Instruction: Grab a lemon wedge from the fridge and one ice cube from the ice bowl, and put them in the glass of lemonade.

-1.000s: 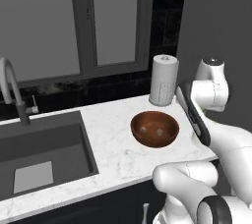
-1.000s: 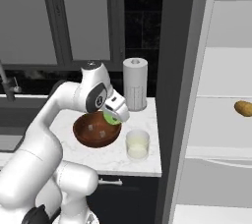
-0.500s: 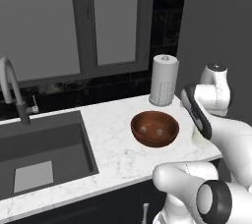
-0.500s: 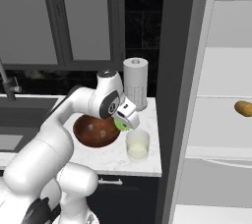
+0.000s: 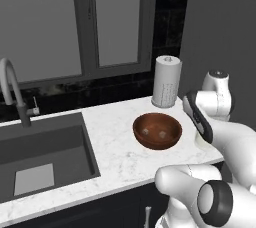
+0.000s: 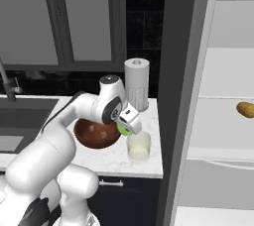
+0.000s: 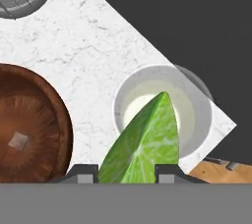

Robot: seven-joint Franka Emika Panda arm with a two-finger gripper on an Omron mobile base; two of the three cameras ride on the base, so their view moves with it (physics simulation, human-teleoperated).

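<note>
My gripper is shut on the lemon wedge, a yellow-green piece that hangs just above the left rim of the glass of lemonade. In the hand view the lemon wedge sits between the fingertips and overlaps the glass of lemonade below. The ice bowl stands left of the glass, with ice cubes inside the ice bowl. The fridge stands open at the right, its white shelves showing.
A white paper-towel roll stands behind the glass against the dark backsplash. A tan-orange oval item lies on a fridge shelf. The sink and faucet are at the left. The glass is close to the counter's right edge.
The arm has carried the lemon wedge rightward, from above the bowl to just over the glass's rim.
</note>
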